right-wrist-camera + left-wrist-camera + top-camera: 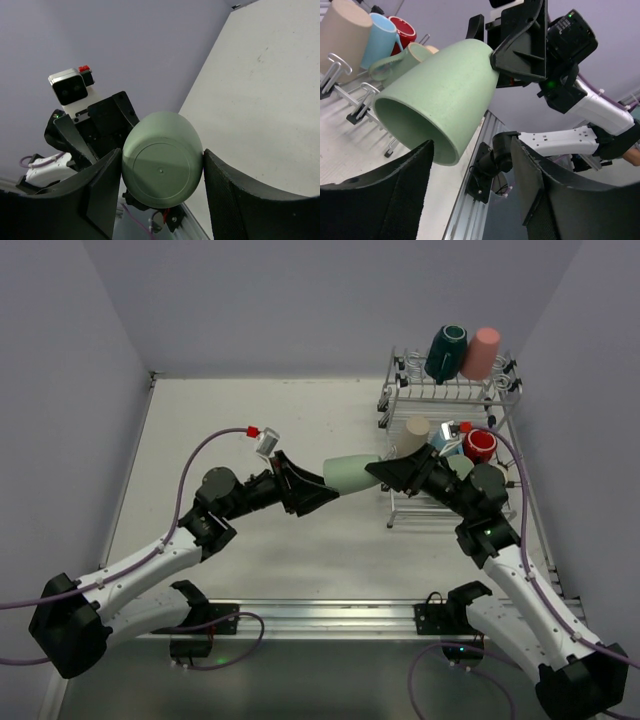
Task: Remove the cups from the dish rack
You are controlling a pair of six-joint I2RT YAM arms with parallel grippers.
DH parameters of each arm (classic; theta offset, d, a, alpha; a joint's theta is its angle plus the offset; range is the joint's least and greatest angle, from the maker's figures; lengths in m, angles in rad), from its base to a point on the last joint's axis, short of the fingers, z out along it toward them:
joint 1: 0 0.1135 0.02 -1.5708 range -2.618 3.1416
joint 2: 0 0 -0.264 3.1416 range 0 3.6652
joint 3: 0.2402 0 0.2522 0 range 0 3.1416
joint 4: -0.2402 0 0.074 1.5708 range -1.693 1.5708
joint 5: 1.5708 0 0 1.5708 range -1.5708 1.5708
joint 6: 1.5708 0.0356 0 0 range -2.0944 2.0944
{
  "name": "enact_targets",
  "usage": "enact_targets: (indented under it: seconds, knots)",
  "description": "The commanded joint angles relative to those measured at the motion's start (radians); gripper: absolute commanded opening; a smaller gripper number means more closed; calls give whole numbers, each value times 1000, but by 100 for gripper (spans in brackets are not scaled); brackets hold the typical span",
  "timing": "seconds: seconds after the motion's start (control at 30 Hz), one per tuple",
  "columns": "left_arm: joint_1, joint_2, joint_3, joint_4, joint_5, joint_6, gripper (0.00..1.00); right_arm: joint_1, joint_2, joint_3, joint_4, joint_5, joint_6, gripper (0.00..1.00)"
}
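Hand-over pose: sage green cup [350, 474] in mid-air between the two arms, just left of the dish rack [415, 392].

The right fingers [240, 195] are clamped on its base end; the cup lies horizontal above the counter [250, 410], mouth toward the left arm. The left fingers [385, 200] are spread either side of the rim, not gripping. Top tier: dark teal cup [446, 350], pink cup [482, 352]. Lower tier: beige cup [414, 435], light blue cup [450, 445], red cup [479, 445].

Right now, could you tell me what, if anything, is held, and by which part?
The right tool grips the sage green cup by its base; the left tool stands open near its rim.
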Motion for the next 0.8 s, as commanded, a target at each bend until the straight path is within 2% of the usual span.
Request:
enact_targets:
  seconds: [0.0, 0.1, 0.27, 0.33, 0.37, 0.43, 0.47, 0.5, 0.53, 0.57, 0.63, 0.67, 0.7, 0.77]
  knots:
    - [-8, -3, -10, 101, -35, 26, 62, 3, 19, -32, 150, -76, 62, 15]
    - [-9, 19, -23, 164, -20, -3, 50, 11, 42, -55, 217, -101, 104, 15]
    - [-22, 42, -30, 245, -4, -33, 44, 38, 106, -82, 326, -119, 154, 15]
    - [-28, 42, -26, 259, -12, -34, 34, 53, 126, -91, 375, -119, 177, 15]
    - [-29, 37, -26, 259, -18, -34, 20, 58, 144, -94, 394, -119, 192, 15]
    - [-29, 28, -26, 249, -40, -33, 5, 66, 158, -98, 426, -119, 202, 15]
    - [-31, 15, -27, 242, -49, -33, 0, 69, 172, -97, 431, -121, 203, 16]
    - [-31, 7, -27, 235, -60, -28, 0, 70, 180, -95, 432, -119, 205, 19]
    - [-31, -1, -26, 229, -76, -23, 0, 76, 184, -94, 432, -119, 205, 26]
    - [-31, -19, -14, 216, -84, -13, 0, 75, 188, -94, 423, -113, 196, 52]
    - [-31, -45, 9, 134, -144, 39, 0, 75, 178, -89, 365, -98, 170, 77]
    - [-31, -52, 41, 95, -168, 84, 0, 75, 169, -88, 332, -73, 135, 95]
    - [-29, -56, 65, -11, -200, 111, 0, 75, 142, -77, 251, -56, 113, 98]
    - [-29, -52, 158, -148, -338, 162, 0, 76, 106, -65, 154, -15, 35, 99]
